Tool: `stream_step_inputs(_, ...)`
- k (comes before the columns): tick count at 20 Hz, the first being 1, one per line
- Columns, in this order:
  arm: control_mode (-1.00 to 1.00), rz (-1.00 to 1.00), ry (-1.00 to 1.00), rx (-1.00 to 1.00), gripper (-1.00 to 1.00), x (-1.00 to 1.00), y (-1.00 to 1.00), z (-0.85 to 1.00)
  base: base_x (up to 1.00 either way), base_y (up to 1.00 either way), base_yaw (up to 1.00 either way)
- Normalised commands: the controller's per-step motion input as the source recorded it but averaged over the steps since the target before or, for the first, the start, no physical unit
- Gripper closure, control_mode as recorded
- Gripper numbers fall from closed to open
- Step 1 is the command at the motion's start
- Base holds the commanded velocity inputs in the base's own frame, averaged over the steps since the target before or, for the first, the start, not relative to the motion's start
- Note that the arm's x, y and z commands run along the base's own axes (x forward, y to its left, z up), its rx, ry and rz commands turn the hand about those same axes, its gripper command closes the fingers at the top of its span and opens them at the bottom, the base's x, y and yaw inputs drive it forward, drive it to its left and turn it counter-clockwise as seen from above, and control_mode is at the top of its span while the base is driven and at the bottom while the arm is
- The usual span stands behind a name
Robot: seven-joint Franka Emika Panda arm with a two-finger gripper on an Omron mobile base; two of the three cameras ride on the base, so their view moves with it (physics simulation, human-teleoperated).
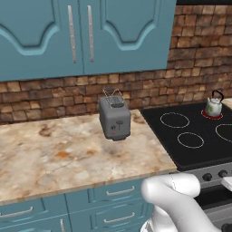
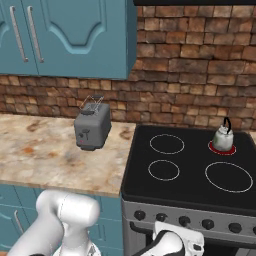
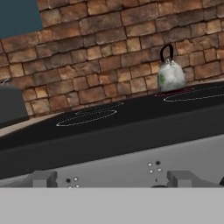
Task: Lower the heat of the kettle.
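Observation:
The kettle (image 1: 213,105) (image 2: 223,137) (image 3: 170,74), small, silvery-green with a black arched handle, stands on the stove's back right burner (image 2: 222,148), which glows red beneath it. My gripper (image 3: 113,179) is low in front of the stove's grey control panel (image 3: 131,166), facing it, well below and short of the kettle. Its fingertips (image 3: 43,178) stand wide apart, open, with nothing between them. A row of dark knobs (image 2: 184,220) runs along the panel, just above my white hand (image 2: 172,240).
A grey boxy toaster (image 1: 114,118) (image 2: 92,127) stands on the marbled counter (image 1: 54,154) left of the black cooktop (image 2: 190,170). Blue cabinets (image 1: 81,36) hang above and a brick wall (image 2: 200,75) is behind. The other burners are unlit.

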Motion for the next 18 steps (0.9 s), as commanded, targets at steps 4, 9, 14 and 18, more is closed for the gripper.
stream_step_inputs(4, -1.00, 0.00, -0.01, 0.00, -1.00, 0.00, 0.00, -0.14, 0.00, 0.00, 0.00)
stream_step_inputs(9, -1.00, 0.00, -0.01, 0.00, -1.00, 0.00, 0.00, -0.09, 0.00, 0.00, 0.00)
stream_step_inputs(14, -1.00, 0.00, 0.00, 0.00, -1.00, 0.00, 0.00, -0.05, 0.00, 0.00, 0.00)
stream_step_inputs(18, -1.00, 0.00, 0.00, 0.00, -1.00, 0.03, 0.00, -0.05, 0.00, 0.00, 0.00)
